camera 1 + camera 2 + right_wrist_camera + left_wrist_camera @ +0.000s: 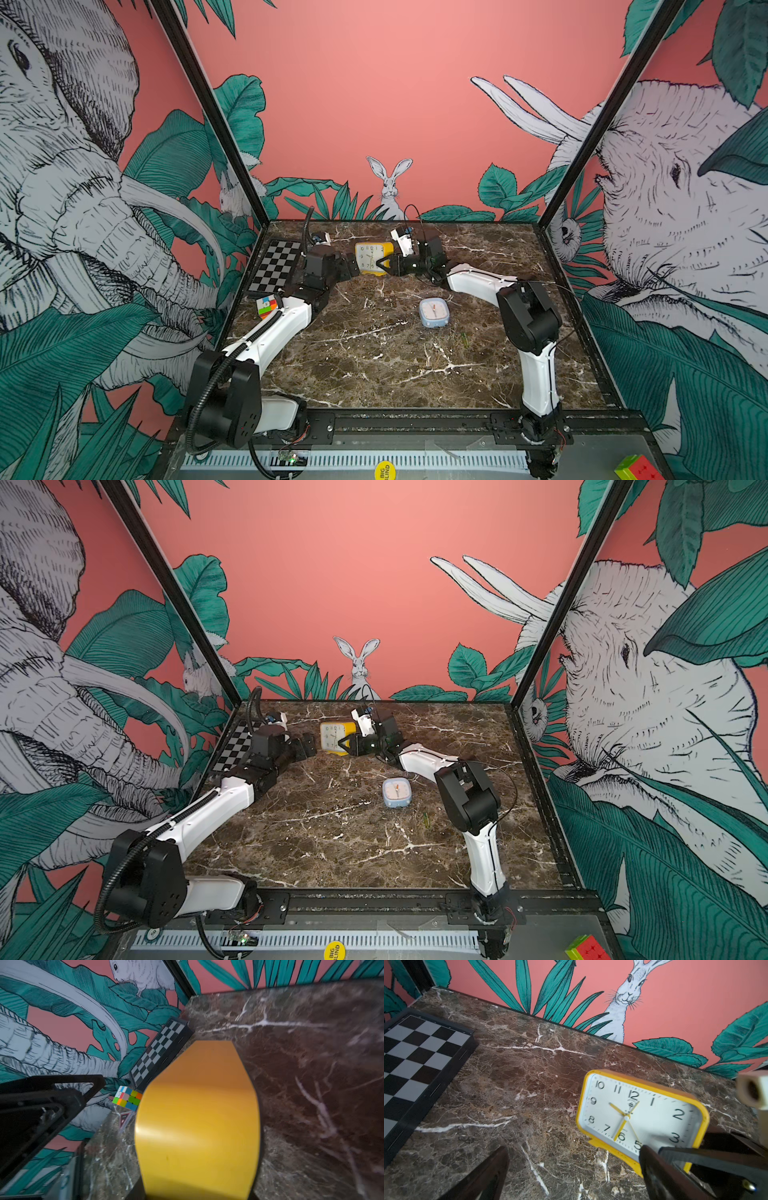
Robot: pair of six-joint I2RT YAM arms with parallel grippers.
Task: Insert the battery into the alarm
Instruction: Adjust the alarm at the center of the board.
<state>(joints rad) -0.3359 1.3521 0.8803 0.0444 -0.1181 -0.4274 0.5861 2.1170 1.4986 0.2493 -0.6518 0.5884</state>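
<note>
Yellow alarm clock (pixel 369 257) is held in the air, far back over the surface (pixel 374 353) — probably light, slick plastic with a fragile face, so best held by its casing. Right tool (pixel 381 264) grips its side; left tool (pixel 351 267) is wide open beside it.

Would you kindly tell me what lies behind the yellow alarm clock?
Behind the yellow alarm clock, only marble tabletop and the painted back wall show. The clock's own rear face is turned away from every camera, so whatever is there cannot be seen.
</note>
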